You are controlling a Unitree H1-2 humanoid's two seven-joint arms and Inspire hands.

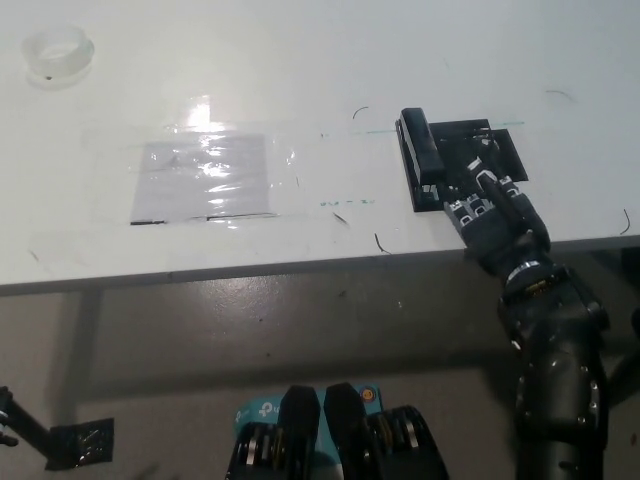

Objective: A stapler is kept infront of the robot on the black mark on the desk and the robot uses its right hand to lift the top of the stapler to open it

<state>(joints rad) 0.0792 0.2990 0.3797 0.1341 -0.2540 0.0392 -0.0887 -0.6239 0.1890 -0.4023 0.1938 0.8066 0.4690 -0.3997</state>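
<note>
A black stapler lies on the white desk, along the left edge of a black square mark. It looks closed, with its top down. My black right hand comes in from the lower right and rests over the near part of the mark, just right of the stapler's near end. Its fingers stretch toward the stapler, close to its side, and hold nothing. I cannot tell whether they touch it. My left hand is not in view.
A shiny taped-down sheet lies at the desk's middle left. A clear tape roll sits at the far left corner. The desk's front edge runs across the picture, just below my right hand.
</note>
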